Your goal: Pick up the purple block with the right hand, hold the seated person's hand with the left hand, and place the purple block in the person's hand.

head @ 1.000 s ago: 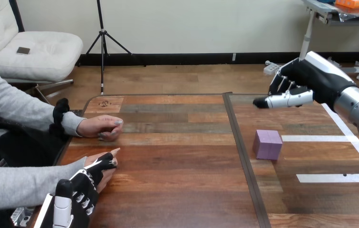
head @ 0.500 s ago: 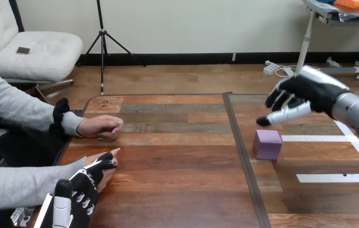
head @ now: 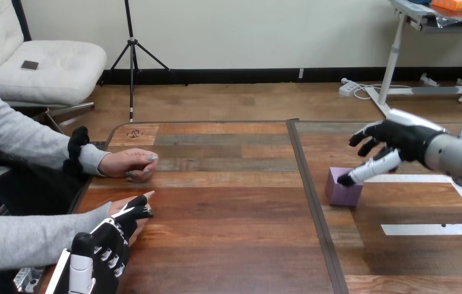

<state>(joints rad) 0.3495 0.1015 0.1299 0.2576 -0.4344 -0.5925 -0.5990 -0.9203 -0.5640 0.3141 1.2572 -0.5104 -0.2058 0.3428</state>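
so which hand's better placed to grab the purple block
Right. The right hand hovers open just over the block, with one fingertip at its top. The left hand is held above the person's nearer hand at the table's far left side, well away from the block.

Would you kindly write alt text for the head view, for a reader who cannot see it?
The open right hand hangs close by the purple block on the table. The left hand is held above the person's nearer hand.
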